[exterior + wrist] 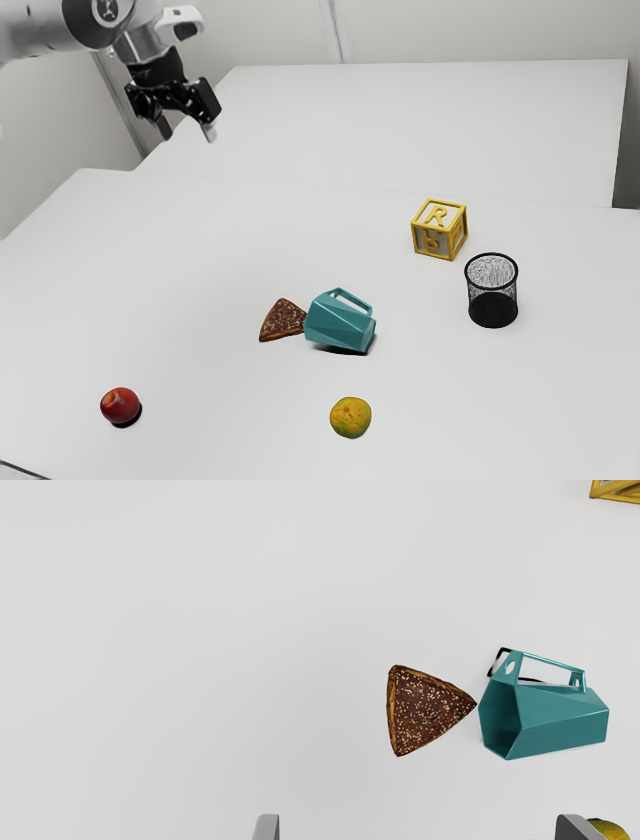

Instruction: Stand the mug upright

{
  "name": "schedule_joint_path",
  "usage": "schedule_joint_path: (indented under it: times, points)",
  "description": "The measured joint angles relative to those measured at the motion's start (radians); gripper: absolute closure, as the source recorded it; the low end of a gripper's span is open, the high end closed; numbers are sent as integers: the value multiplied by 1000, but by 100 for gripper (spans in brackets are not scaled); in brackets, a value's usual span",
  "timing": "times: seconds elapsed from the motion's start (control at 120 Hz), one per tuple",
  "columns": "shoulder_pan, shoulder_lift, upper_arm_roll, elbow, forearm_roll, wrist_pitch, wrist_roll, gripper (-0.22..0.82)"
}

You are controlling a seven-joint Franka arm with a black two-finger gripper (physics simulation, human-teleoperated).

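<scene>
Teal faceted mug (562, 725) on its side, 1 handle (552, 662), mouth (500, 717) toward seeded wedge (425, 710); pincer (187, 131) spread wide

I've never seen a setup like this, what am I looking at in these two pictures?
It's a simulated robot arm with a two-finger gripper. The exterior view comes from a camera beside the arm. The wrist view comes from its hand, looking onto the table, with its finger tips at the bottom edge.

On the table, a teal mug lies on its side near a seeded, wedge-shaped slice. Around them are a letter block, a black mesh cup, a red fruit and a yellowish one. The gripper is open, holding nothing.
</scene>
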Motion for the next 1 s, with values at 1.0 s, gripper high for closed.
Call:
schedule_joint_path:
  times: [1.0]
  points:
    - [-2, 180, -12, -720, -1246, 432, 647, 0]
